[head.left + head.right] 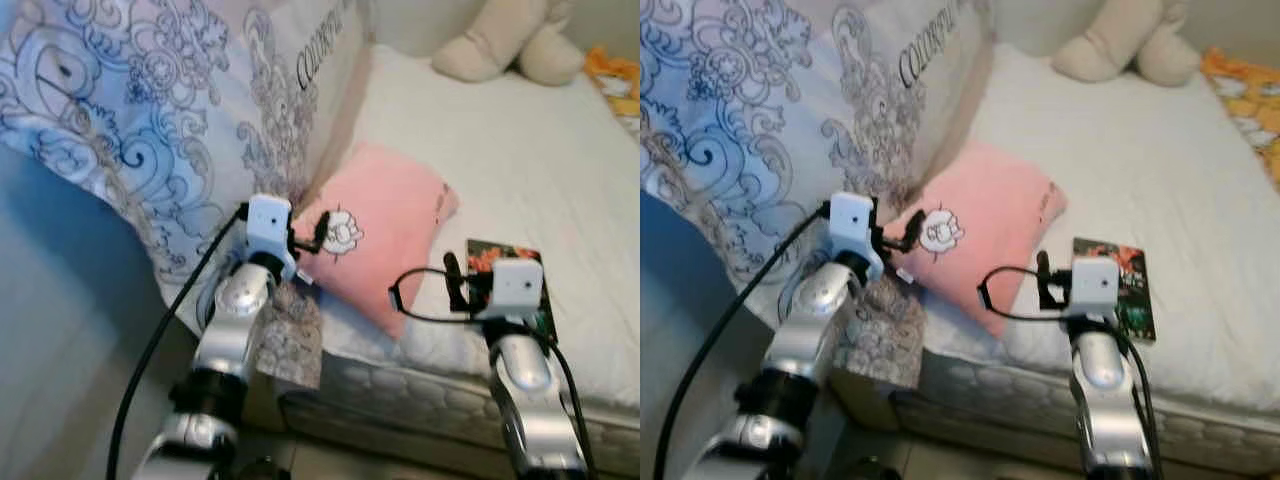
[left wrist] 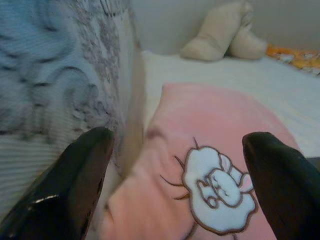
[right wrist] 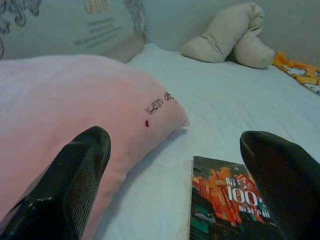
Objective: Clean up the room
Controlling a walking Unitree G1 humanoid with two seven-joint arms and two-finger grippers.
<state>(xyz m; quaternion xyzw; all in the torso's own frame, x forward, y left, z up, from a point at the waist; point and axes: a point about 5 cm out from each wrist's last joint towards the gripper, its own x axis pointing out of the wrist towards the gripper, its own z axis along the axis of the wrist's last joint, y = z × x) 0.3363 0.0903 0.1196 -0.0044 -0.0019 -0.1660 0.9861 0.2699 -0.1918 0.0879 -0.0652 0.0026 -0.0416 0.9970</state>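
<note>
A pink pillow [image 1: 385, 225] with a white sheep patch [image 2: 220, 187] lies on the white bed [image 1: 520, 150], near its front edge. My left gripper [image 1: 310, 240] is open at the pillow's near corner, with its fingers [image 2: 75, 180] spread to either side of the patch. A dark book [image 1: 500, 258] with an orange cover picture lies flat to the right of the pillow. My right gripper [image 1: 460, 283] hangs open just in front of the book [image 3: 225, 205], between it and the pillow, holding nothing.
A big blue-and-grey patterned quilt [image 1: 150, 120] is heaped on the left and hangs over the bed edge. A beige plush cushion [image 1: 500, 40] and an orange cloth [image 1: 615, 80] lie at the far end. The mattress side [image 1: 420, 385] runs below the grippers.
</note>
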